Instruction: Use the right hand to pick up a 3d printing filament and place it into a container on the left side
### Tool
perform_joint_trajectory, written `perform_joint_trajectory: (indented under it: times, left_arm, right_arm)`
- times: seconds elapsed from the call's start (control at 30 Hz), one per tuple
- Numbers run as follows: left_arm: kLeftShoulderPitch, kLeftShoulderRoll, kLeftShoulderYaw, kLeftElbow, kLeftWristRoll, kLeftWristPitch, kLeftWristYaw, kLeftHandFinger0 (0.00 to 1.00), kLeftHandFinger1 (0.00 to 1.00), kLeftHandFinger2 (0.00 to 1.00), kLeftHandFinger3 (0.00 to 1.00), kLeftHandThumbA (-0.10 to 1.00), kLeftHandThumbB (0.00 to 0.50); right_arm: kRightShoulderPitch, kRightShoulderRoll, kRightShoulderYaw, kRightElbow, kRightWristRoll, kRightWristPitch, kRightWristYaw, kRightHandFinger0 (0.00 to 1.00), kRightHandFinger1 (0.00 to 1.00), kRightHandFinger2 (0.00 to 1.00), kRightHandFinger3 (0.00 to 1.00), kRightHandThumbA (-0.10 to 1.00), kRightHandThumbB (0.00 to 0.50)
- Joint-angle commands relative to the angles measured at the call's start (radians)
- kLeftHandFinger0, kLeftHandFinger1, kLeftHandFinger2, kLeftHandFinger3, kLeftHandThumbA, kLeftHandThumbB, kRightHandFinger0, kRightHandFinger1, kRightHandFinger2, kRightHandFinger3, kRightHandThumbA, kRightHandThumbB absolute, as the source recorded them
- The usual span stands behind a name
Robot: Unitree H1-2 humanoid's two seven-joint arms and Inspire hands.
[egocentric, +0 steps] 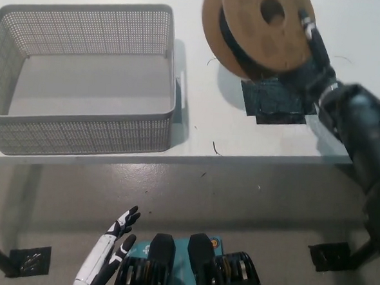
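Note:
A brown cardboard spool of black 3D printing filament hangs tilted in the air above the white table, near the picture's top. My black right hand is shut on the spool's right rim, with the arm coming in from the lower right. The grey mesh basket stands on the table's left side with nothing inside it. My white left hand rests below the table's front edge at the lower left, fingers apart.
A dark square patch lies on the table under where the spool was. Thin black strands lie on the tabletop between basket and patch. Floor shows below the table's front edge.

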Motion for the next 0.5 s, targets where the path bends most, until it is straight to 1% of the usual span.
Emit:
perform_joint_trajectory:
  times: [0.0,0.03,0.07,0.1,0.17,0.2,0.23,0.27,0.3,0.33,0.37,0.4,0.43,0.47]
  left_arm:
    - [0.009,0.008,-0.007,-0.028,0.003,-0.044,-0.002,1.0,1.0,1.0,1.0,1.0,0.374]
    - [0.009,0.008,-0.007,-0.028,0.0,-0.044,-0.003,1.0,1.0,1.0,1.0,1.0,0.372]
    - [0.009,0.009,-0.005,-0.029,-0.001,-0.044,-0.006,1.0,1.0,1.0,1.0,1.0,0.375]
    - [0.009,0.01,-0.006,-0.029,0.0,-0.044,-0.005,1.0,1.0,1.0,1.0,1.0,0.369]
    - [0.01,0.008,-0.005,-0.029,0.008,-0.044,-0.003,1.0,1.0,1.0,1.0,1.0,0.372]
    - [0.011,0.007,-0.005,-0.031,0.008,-0.043,-0.005,1.0,1.0,1.0,1.0,1.0,0.374]
    - [0.013,0.007,-0.006,-0.031,0.008,-0.044,-0.006,1.0,1.0,1.0,1.0,1.0,0.379]
    - [0.012,0.008,-0.008,-0.028,0.006,-0.044,-0.005,1.0,1.0,1.0,1.0,1.0,0.38]
    - [0.011,0.009,-0.009,-0.028,0.007,-0.044,-0.005,1.0,1.0,1.0,1.0,1.0,0.384]
    - [0.011,0.01,-0.01,-0.028,0.007,-0.044,-0.005,1.0,1.0,1.0,1.0,1.0,0.385]
    - [0.012,0.01,-0.011,-0.03,0.008,-0.044,-0.005,1.0,1.0,1.0,1.0,1.0,0.378]
    - [0.014,0.011,-0.011,-0.032,0.008,-0.044,-0.006,1.0,1.0,1.0,1.0,1.0,0.375]
    - [0.016,0.011,-0.012,-0.035,0.006,-0.044,-0.009,1.0,1.0,1.0,1.0,1.0,0.372]
    - [0.017,0.011,-0.012,-0.036,0.005,-0.044,-0.009,1.0,1.0,1.0,1.0,1.0,0.373]
  right_arm:
    - [-0.179,0.02,0.054,-0.05,0.058,-0.022,-0.003,0.01,0.12,0.68,1.0,-0.1,0.136]
    - [-0.196,0.028,0.094,-0.054,0.031,-0.028,0.012,0.0,0.06,0.61,0.97,-0.1,0.092]
    - [-0.213,0.034,0.116,-0.053,0.022,-0.022,0.013,0.0,0.07,0.62,1.0,-0.1,0.106]
    - [-0.22,0.037,0.126,-0.052,0.025,-0.02,0.01,0.0,0.07,0.62,1.0,-0.1,0.098]
    - [-0.24,0.048,0.188,-0.057,-0.005,-0.049,0.019,0.0,0.06,0.6,1.0,-0.1,0.096]
    - [-0.249,0.053,0.211,-0.058,-0.008,-0.053,0.022,0.0,0.05,0.57,1.0,-0.1,0.089]
    - [-0.263,0.06,0.231,-0.055,-0.01,-0.044,0.013,0.0,0.03,0.54,0.77,-0.1,0.109]
    - [-0.272,0.064,0.241,-0.053,-0.002,-0.039,0.004,0.0,0.02,0.53,1.0,-0.1,0.102]
    - [-0.284,0.071,0.243,-0.051,0.014,-0.033,-0.001,0.0,0.01,0.53,1.0,-0.1,0.085]
    - [-0.291,0.078,0.265,-0.05,0.011,-0.038,0.006,0.0,0.01,0.52,0.97,-0.1,0.085]
    - [-0.298,0.085,0.273,-0.048,0.01,-0.035,-0.001,0.0,0.01,0.53,1.0,-0.1,0.088]
    - [-0.304,0.091,0.276,-0.046,0.019,-0.028,-0.016,0.0,0.0,0.53,1.0,-0.1,0.085]
    - [-0.309,0.106,0.275,-0.043,0.03,-0.03,-0.034,0.0,0.0,0.53,1.0,-0.1,0.103]
    - [-0.312,0.114,0.275,-0.041,0.037,-0.031,-0.044,0.0,0.0,0.53,1.0,-0.1,0.106]
